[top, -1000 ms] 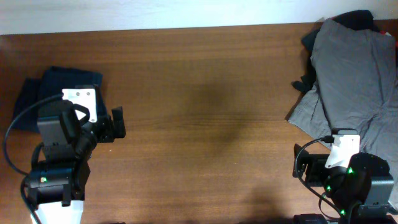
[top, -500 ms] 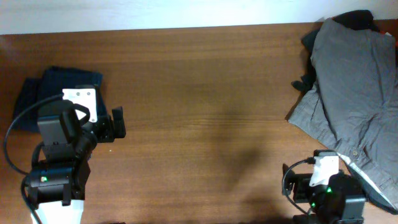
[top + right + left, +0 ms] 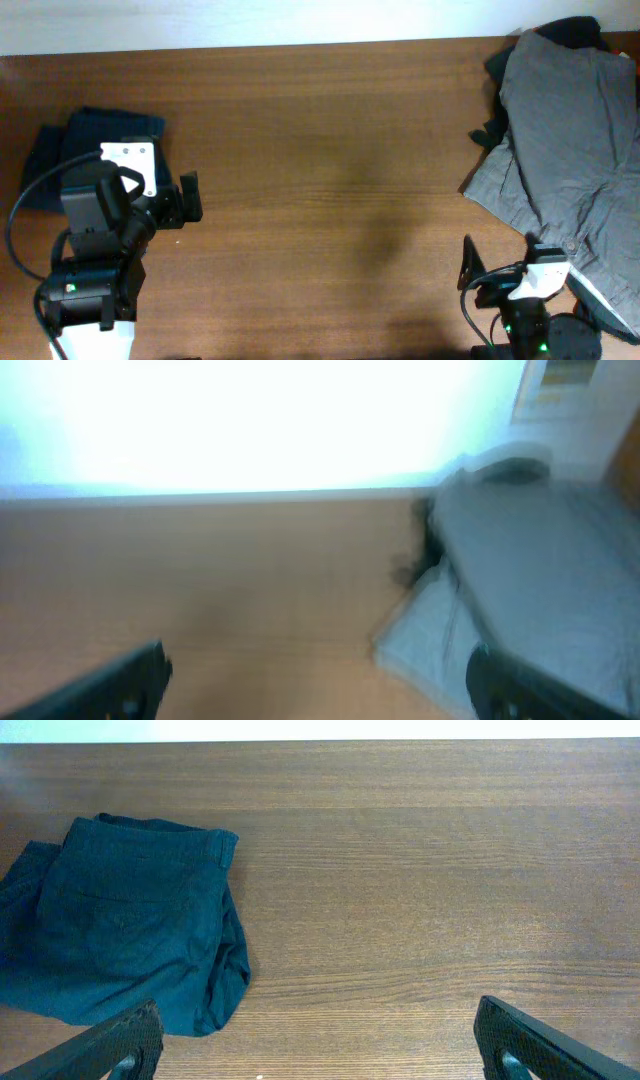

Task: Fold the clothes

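The left claw stands wide open and holds nothing; in the left wrist view its two dark fingers show only at the lower corners, with bare wood between them; it hangs above the counter, apart from any cloth. The navy shorts lie at the left side of the counter, folded into a compact bundle, with the waistband edge toward the upper right in that view; from overhead the left arm covers a part of them, and the claw points to the right, away from the bundle; the fingers do not touch the shorts.

The right claw is also spread wide and empty; the right wrist view is blurred, but both fingers are seen far apart at its lower corners. From overhead the right arm sits at the lower right edge of the frame, close to the lower border of the grey garment; whether the arm touches the fabric I cannot tell. This grey garment lies unfolded and wrinkled at the right end of the counter and runs out of the frame on the right; a dark piece of cloth looks out from under its upper edge and its left side.
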Motion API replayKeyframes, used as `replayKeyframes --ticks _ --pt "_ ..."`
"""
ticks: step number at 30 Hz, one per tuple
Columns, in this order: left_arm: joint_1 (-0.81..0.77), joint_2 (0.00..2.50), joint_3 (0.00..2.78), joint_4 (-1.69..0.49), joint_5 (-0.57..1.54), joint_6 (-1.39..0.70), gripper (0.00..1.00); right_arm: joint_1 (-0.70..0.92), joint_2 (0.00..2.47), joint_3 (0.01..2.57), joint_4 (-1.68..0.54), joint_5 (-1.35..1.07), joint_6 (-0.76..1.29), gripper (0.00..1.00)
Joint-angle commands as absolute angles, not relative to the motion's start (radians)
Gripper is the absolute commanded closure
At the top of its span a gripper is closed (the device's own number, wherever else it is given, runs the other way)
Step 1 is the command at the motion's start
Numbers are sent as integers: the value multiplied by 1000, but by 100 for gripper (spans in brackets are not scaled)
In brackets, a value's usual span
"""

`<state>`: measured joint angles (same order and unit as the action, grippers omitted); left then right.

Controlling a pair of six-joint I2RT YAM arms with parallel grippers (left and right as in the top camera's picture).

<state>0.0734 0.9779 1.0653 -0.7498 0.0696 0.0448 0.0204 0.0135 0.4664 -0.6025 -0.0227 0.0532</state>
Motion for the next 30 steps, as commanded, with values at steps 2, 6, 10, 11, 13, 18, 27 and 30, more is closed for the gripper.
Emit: replayKeyframes --ticks 2,6,10,11,13,18,27,30 --pt "77 978 1060 -745 63 39 1 26 4 339 -268 7 64 1" --pt "77 978 1060 -745 63 39 1 26 4 121 81 17 65 1" --pt "77 978 1060 -745 63 39 1 45 3 7 188 32 65 1" --pt "77 978 1060 -745 63 39 1 58 3 6 178 41 64 1" --pt "77 978 1060 -745 63 39 1 77 3 6 133 81 64 1" --pt "77 978 1060 -745 63 39 1 92 3 6 -82 90 64 1" --pt "77 978 1060 -745 63 39 1 60 3 6 -72 80 64 1" --pt "77 978 1060 -745 63 39 1 21 3 6 -72 80 65 1"
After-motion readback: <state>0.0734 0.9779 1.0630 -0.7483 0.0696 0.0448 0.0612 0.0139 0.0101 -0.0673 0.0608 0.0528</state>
